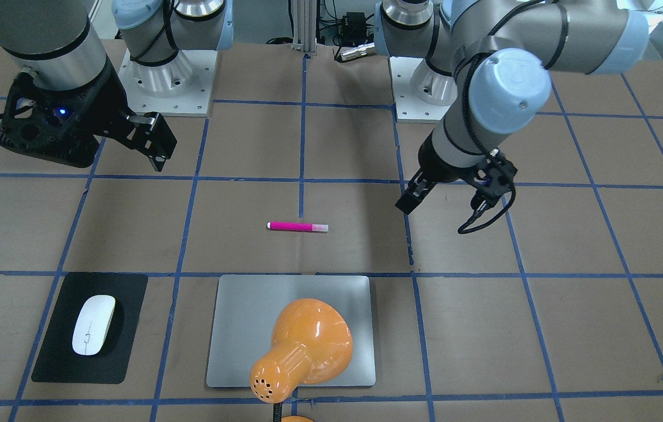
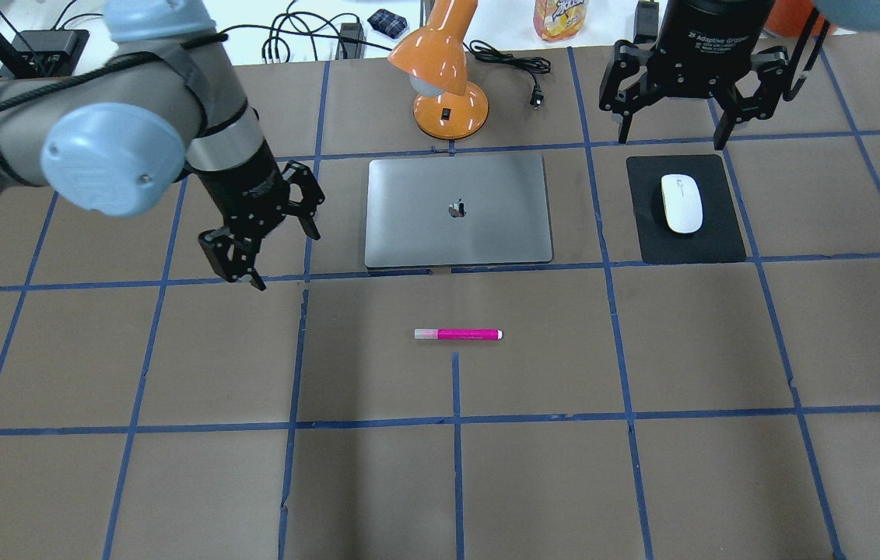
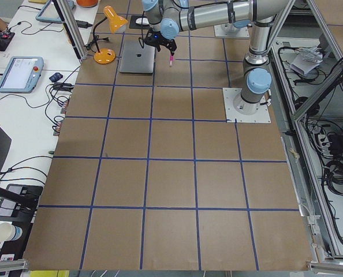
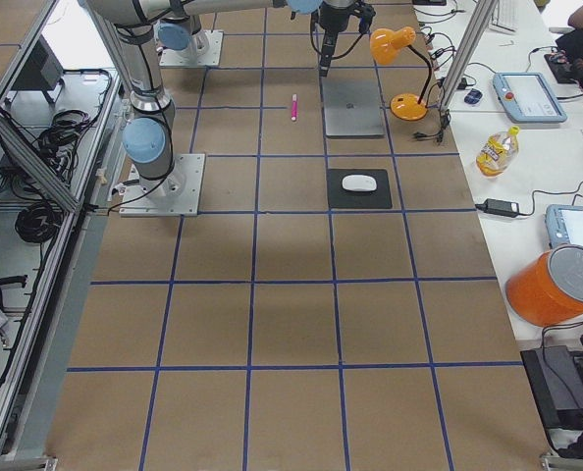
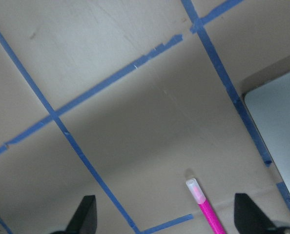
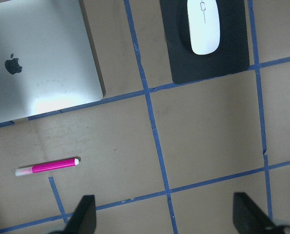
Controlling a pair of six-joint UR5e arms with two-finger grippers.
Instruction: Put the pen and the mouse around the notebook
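1. From overhead you see the whole notebook (image 2: 458, 210), a smooth silver-grey slab with rounded corners; from the front, the glossy orange lamp (image 1: 302, 346) covers part of it.
2. The slim pink pen (image 2: 457, 334) lies apart on its near side; the glossy white oval mouse (image 2: 681, 203) sits on a black mat (image 2: 720, 243) to its right.
3. The left gripper (image 2: 285, 259) and right gripper (image 2: 671, 141) hang spread wide, empty.

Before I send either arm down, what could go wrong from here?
The pen lies flat and slim; the open left gripper could nudge or roll it rather than pinch it.
The mouse is glossy and low on the black mat; the open right gripper may slip off or drag the mat.
The lamp stands by the notebook's far edge; an arm reaching there might clip it.
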